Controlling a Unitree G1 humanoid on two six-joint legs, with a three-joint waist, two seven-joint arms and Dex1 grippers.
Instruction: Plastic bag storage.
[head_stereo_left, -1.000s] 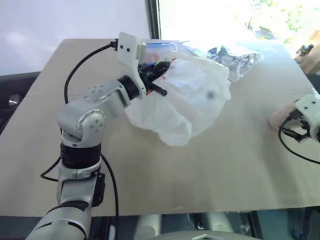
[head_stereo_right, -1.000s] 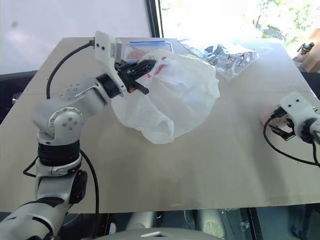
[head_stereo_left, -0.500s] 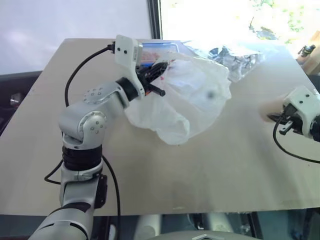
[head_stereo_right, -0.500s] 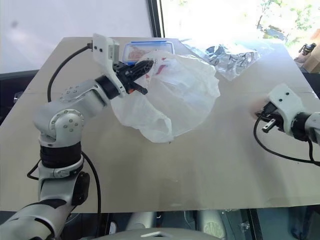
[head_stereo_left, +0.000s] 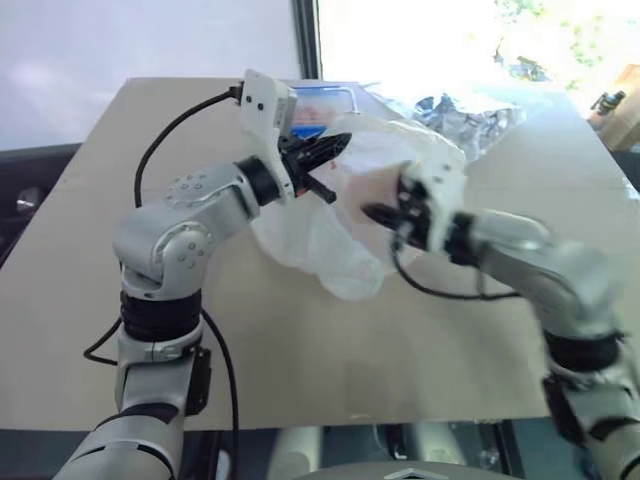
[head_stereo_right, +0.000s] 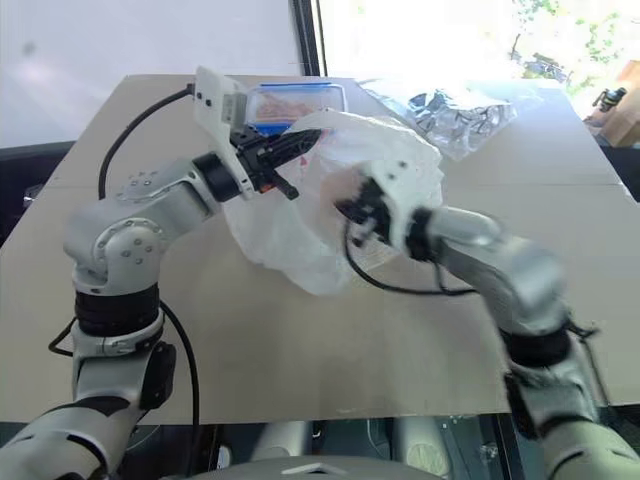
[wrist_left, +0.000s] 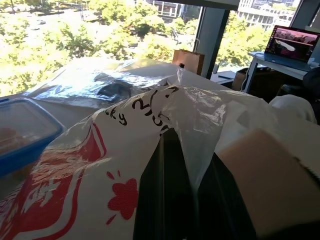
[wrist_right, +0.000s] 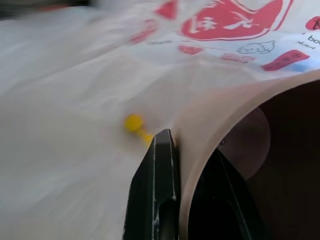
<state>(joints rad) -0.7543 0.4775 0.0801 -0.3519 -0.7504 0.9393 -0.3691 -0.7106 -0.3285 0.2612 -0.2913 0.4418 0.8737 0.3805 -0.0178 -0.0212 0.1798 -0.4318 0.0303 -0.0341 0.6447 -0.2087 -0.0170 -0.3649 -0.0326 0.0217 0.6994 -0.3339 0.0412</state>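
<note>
- Currently a blue-rimmed clear container (head_stereo_right: 296, 101) is sitting at the far edge of the table (head_stereo_right: 300, 340), just behind the plastic bag (head_stereo_right: 290, 230); part of it is being hidden by the bag and the left tool's camera housing.
- Clear silvery plastic wrap (head_stereo_right: 455, 110) with dark bits is lying at the far right of the table, near the bag; contact cannot be judged.
- Left arm is reaching forward and to the right, elbow bent, holding its tool about level; the left tool (head_stereo_right: 290, 150) is clamped tight on the bag's upper edge.
- Right arm is crossing toward the middle, pointing forward-left; the right tool (head_stereo_right: 352, 212) is pinched together on the wall of a pinkish, open cup.
- Bag is being held up by the left tool only, its lower part drooping toward the table's middle; its long axis is running from far-right to near-left.
- Red motifs are showing near the left grip.
</note>
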